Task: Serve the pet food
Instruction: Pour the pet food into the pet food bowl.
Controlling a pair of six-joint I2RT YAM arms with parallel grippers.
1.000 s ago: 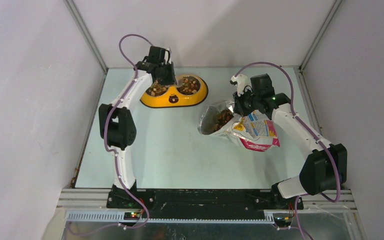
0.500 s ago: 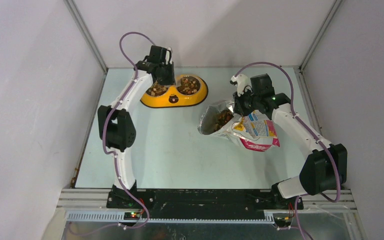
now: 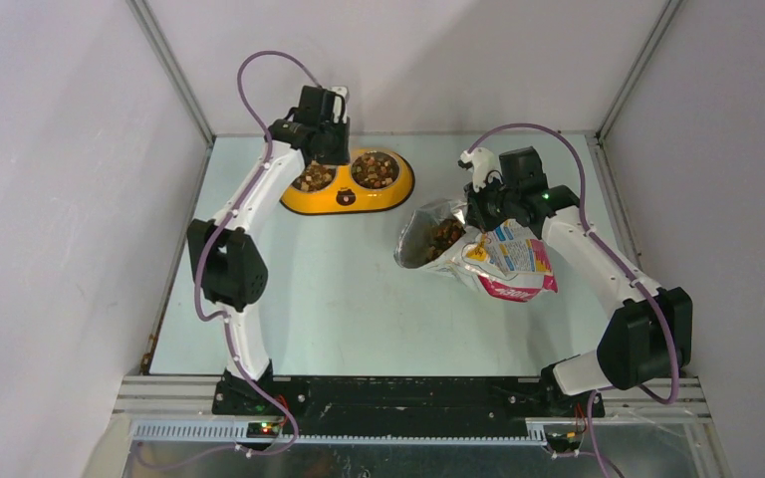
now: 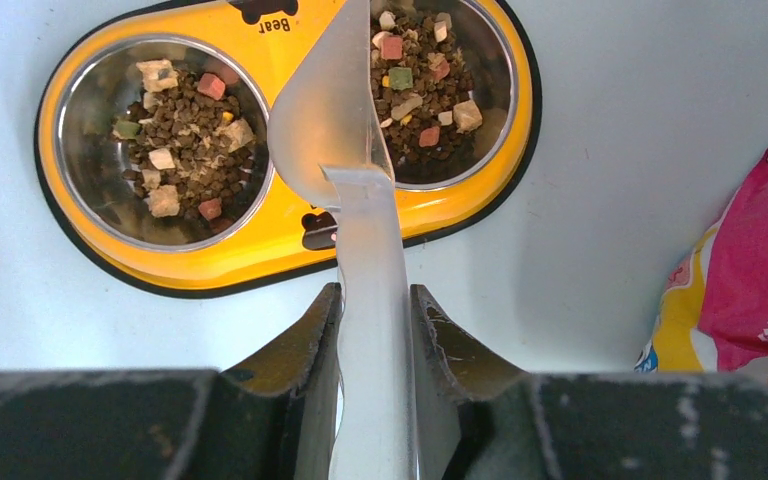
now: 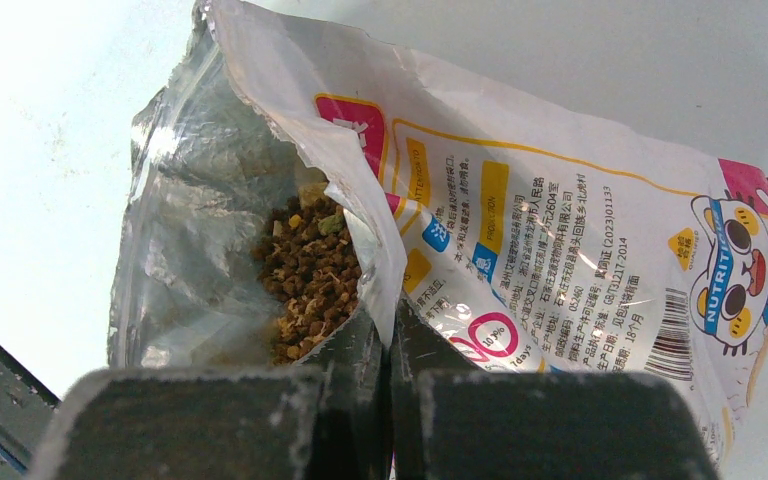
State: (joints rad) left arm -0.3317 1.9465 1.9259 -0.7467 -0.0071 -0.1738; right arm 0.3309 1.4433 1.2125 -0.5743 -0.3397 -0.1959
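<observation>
Pet food (image 4: 188, 138) fills both steel bowls of the yellow feeder (image 4: 270, 235), which stands at the back in the top view (image 3: 347, 195). My left gripper (image 4: 375, 310) is shut on the handle of the translucent scoop (image 4: 332, 110), turned on its side above the feeder's middle; no food shows in it. In the top view the left gripper (image 3: 327, 139) is at the feeder's back left. My right gripper (image 5: 388, 325) is shut on the rim of the open food bag (image 5: 520, 230), with kibble (image 5: 310, 270) inside. The bag (image 3: 498, 261) lies at the right in the top view.
The bag's pink and yellow bottom (image 4: 750, 290) shows at the right edge of the left wrist view. White walls close the table (image 3: 339, 299) on the left, back and right. Both arm bases stand at the near edge.
My left gripper has risen and shifted slightly back from the feeder with the scoop. The right gripper and bag have not moved.
</observation>
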